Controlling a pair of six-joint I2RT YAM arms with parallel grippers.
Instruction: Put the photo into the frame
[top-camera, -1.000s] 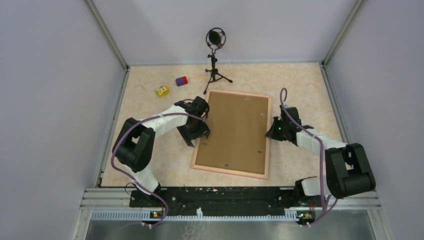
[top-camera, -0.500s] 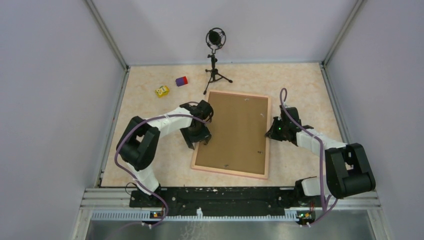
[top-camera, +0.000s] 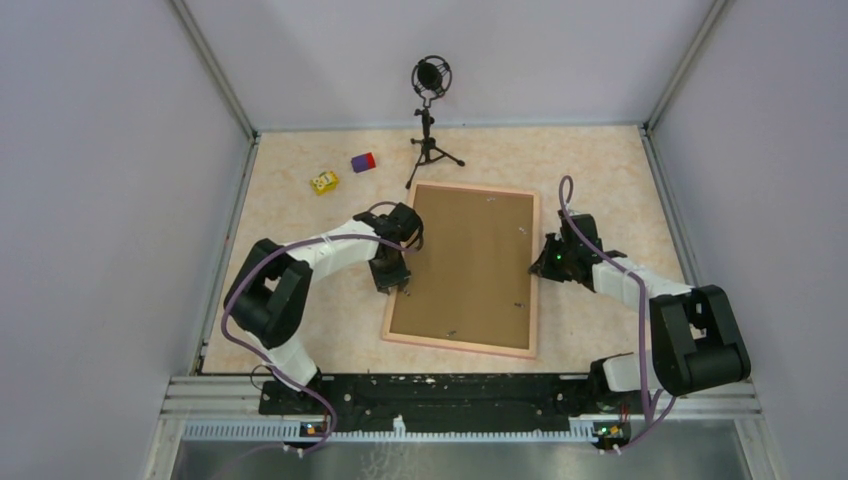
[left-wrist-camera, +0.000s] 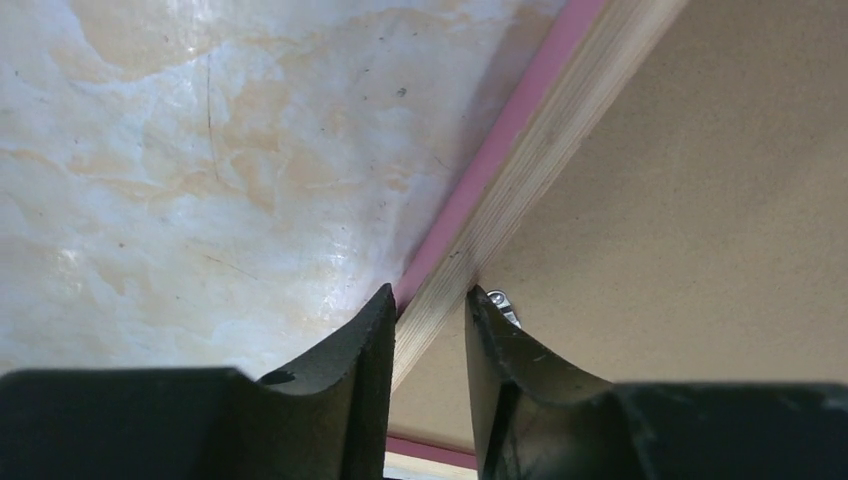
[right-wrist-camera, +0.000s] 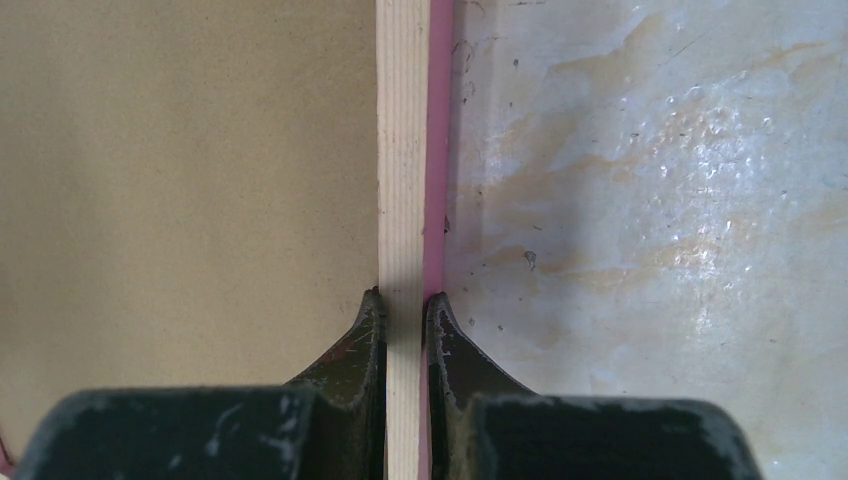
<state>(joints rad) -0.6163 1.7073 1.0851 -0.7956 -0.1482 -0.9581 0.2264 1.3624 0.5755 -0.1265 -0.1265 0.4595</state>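
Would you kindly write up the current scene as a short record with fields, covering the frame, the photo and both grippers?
frame: lies flat on the table, back side up, brown backing board showing
photo: not visible in any view; whether it lies under the board cannot be told
left gripper: astride the frame's left rail, not closed on it
right gripper: clamped on the frame's right rail
other items: microphone on a tripod, yellow block, purple-and-red block, all beyond the frame's far edge
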